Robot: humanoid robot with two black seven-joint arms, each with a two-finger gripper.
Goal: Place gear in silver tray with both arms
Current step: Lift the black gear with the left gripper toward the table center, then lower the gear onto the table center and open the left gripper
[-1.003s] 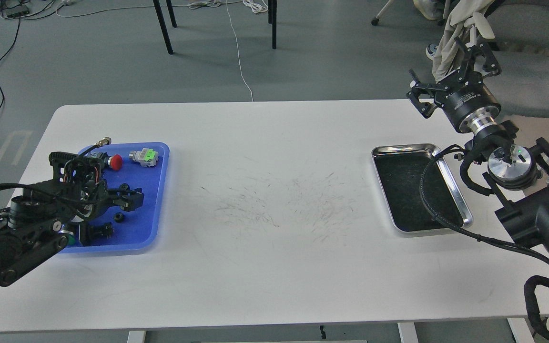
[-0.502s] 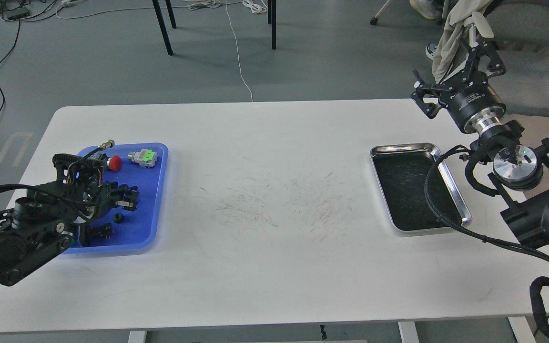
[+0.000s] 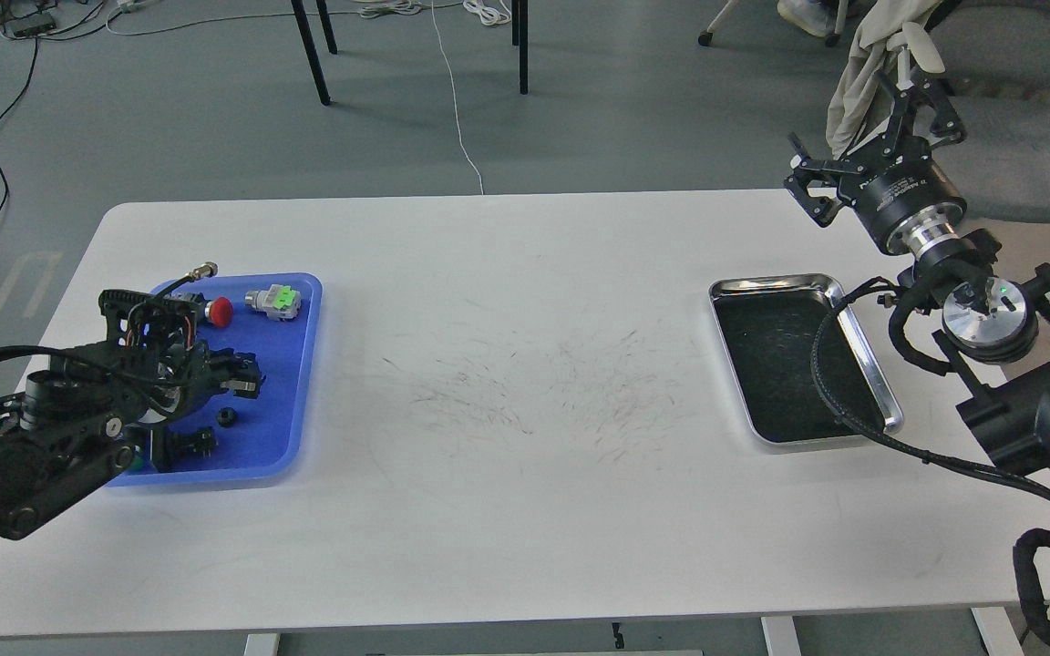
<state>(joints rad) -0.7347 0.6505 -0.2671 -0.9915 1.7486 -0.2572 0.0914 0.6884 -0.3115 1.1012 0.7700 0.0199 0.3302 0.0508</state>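
Note:
The silver tray (image 3: 766, 285) lies on the right of the white table, its dark inside bare. A small black round part (image 3: 226, 416), which looks like the gear, lies in the blue tray (image 3: 293, 364) at the left. My left gripper (image 3: 245, 375) hovers over the blue tray just above and behind that part. Its dark fingers cannot be told apart. My right gripper (image 3: 864, 137) is raised beyond the table's far right corner, behind the silver tray. Its claws are spread and hold nothing.
The blue tray also holds a red button (image 3: 221, 311), a grey and green connector (image 3: 275, 301) and a black part (image 3: 188, 444). My right arm's black cable (image 3: 817, 374) hangs over the silver tray's right side. A chair (image 3: 1008, 146) stands behind the right arm.
My left gripper has moved down a little over the blue tray and closed. My right gripper has not moved. The trays and parts have not moved.

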